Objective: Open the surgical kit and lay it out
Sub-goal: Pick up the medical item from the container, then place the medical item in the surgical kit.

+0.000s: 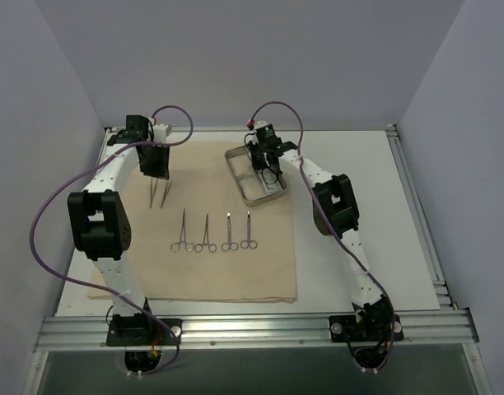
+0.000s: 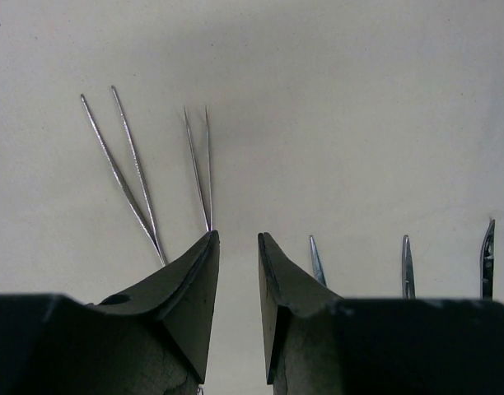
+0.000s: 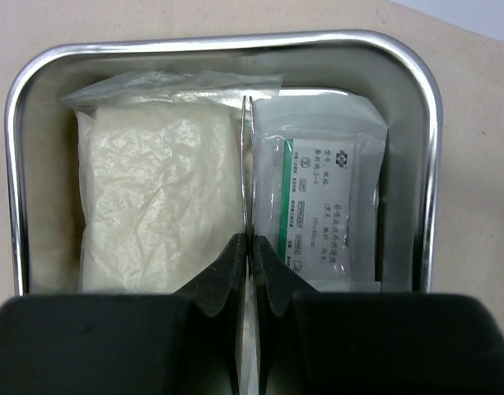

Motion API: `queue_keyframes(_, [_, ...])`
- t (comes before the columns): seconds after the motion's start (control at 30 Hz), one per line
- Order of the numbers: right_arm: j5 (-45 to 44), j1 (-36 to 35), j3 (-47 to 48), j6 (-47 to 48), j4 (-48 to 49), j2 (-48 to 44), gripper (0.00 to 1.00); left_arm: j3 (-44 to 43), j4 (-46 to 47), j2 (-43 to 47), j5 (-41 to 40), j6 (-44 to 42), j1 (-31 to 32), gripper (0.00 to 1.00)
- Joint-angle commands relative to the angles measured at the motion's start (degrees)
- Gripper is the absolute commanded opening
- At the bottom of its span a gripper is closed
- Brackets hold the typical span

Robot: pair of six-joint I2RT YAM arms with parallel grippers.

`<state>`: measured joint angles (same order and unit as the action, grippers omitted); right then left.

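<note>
Steel tray [image 3: 431, 164], rounded corners, 2 crinkled clear packets [image 3: 153, 197], beige cloth [image 3: 476, 206]

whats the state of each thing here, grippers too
cloth wrap: unfolded, flat on the table
steel tray: upright on the cloth, two packets inside
clear packet: lying in the tray
printed packet: lying beside it
tweezers: two pairs loose on the cloth, prongs apart
ring-handled instruments: four in a row, closed
left gripper: open, empty
right gripper: shut on a pair of tweezers
</note>
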<state>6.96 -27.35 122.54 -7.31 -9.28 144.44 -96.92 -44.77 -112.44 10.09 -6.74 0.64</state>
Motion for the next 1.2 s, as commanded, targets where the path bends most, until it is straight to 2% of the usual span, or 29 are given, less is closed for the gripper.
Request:
queue_keyframes(0.0, [-3.62,0.11,-3.17,-0.33,2.77,-9.07,0.00,-3.18,-0.58,0.91,1.60,-0.90,-0.29,0.35])
queue_keyframes(0.2, [-6.78,-0.42,-10.30,-1.04,11.46,-16.90,0.00,-4.50,-1.63,2.23,2.57,-1.17,-0.29,0.35])
queue_keyframes(0.37, [-11.09,-1.91,-13.55,-0.43,13.23,-20.07,0.00,-6.96,-3.82,3.19,3.71,-1.26,-0.29,0.35])
queue_keyframes(0.5, [-14.78,-4.63,-18.73,1.42,19.28,-24.55,0.00,-9.24,-4.53,4.60,6.08,-0.38,0.23,0.35])
queue_keyframes(0.63, [-15.49,-5.16,-18.91,-0.24,19.38,-25.43,0.00,-10.65,-4.62,6.35,5.64,0.15,1.99,0.39])
queue_keyframes(0.73, [-16.62,-8.41,-26.54,-0.69,28.41,-29.73,0.00,-11.27,-4.18,7.50,6.96,2.78,3.31,0.39])
queue_keyframes(0.77, [-21.94,-10.07,-29.70,-0.25,32.01,-31.31,0.00,-11.79,-3.31,7.94,7.31,3.83,4.27,0.39])
queue_keyframes(0.8, [-24.95,-11.91,-37.21,1.58,42.05,-34.89,0.00,-11.88,-2.69,8.46,7.40,5.93,4.89,0.40])
queue_keyframes(0.83, [-28.11,-15.50,-40.59,2.64,47.28,-36.23,0.00,-11.80,-1.90,9.95,7.49,6.91,5.76,0.41])
queue_keyframes(0.9, [-35.83,-18.25,-44.74,3.88,56.16,-38.00,0.00,-11.36,0.38,11.27,6.53,10.07,8.91,0.45])
queue_keyframes(1.17, [-39.22,-23.27,-43.88,3.09,57.53,-35.90,0.00,-11.89,2.67,10.67,-3.31,14.65,19.30,0.48])
